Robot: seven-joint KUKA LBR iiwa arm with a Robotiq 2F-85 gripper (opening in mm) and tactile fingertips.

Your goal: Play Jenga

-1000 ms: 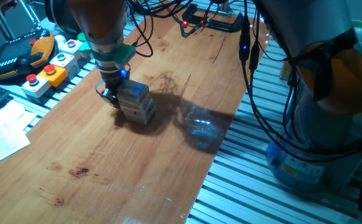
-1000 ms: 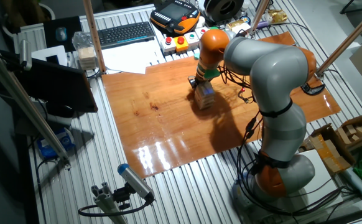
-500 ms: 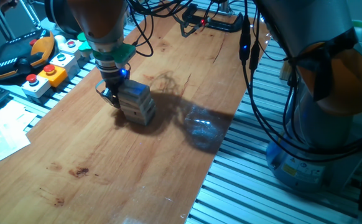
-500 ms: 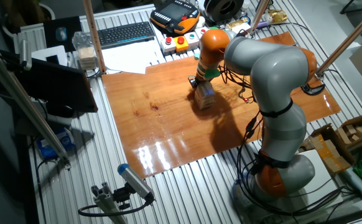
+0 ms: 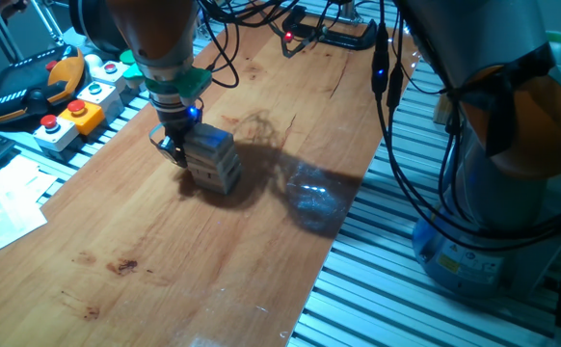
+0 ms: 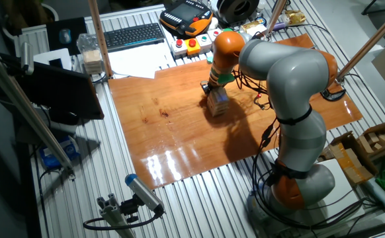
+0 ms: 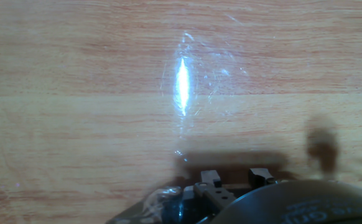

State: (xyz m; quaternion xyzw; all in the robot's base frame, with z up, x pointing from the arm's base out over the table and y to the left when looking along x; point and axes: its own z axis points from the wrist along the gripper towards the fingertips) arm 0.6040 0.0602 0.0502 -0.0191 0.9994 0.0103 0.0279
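The Jenga tower (image 5: 213, 158) of pale wood blocks stands upright on the wooden table (image 5: 165, 260), a little left of its middle. It also shows as a small stack (image 6: 217, 104) in the other fixed view. My gripper (image 5: 172, 151) hangs low at the tower's left side, its dark fingers right by the blocks. Whether they touch or hold a block is too small to tell. The hand view shows only bare tabletop with a glare streak and the gripper's base (image 7: 231, 190) at the bottom edge. The tower is out of that view.
Push-button boxes (image 5: 76, 113) and an orange-black pendant (image 5: 30, 89) lie left of the table. Papers (image 5: 1, 204) and a keyboard (image 6: 134, 36) sit beyond that edge. Cables and a lit device (image 5: 321, 35) cross the far end. The arm's base (image 5: 493, 173) stands at right.
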